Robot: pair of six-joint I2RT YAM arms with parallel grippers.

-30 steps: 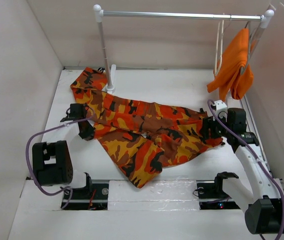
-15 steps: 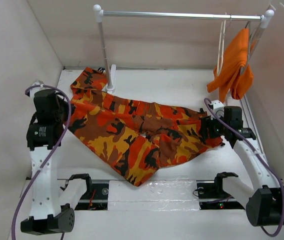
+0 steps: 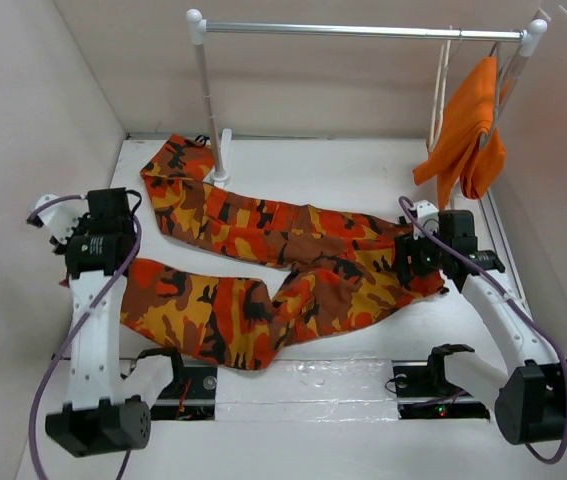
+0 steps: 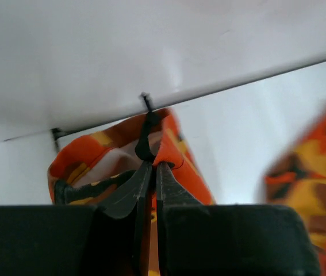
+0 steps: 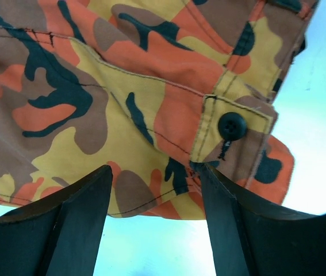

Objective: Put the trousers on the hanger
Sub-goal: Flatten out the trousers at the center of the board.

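Observation:
The camouflage trousers (image 3: 283, 265) lie spread over the white table, one leg reaching back left and the other stretched toward the front left. My left gripper (image 3: 123, 262) is shut on the hem of that front leg; in the left wrist view the jaws (image 4: 154, 164) pinch a fold of trousers (image 4: 180, 164) cloth. My right gripper (image 3: 413, 262) stands open at the waist end. Its fingers (image 5: 88, 195) straddle the waistband edge by a black button (image 5: 231, 125) without closing. The cream hanger (image 3: 437, 100) hangs from the rail at the right.
A silver rail (image 3: 363, 31) on white posts spans the back, with one post's base (image 3: 221, 172) by the trousers' far leg. A plain orange garment (image 3: 468, 125) hangs at its right end. Walls close in left, right and behind.
My left arm swung out to the left and drew the front trouser leg with it, unfolding it toward the front left. The right gripper has barely moved.

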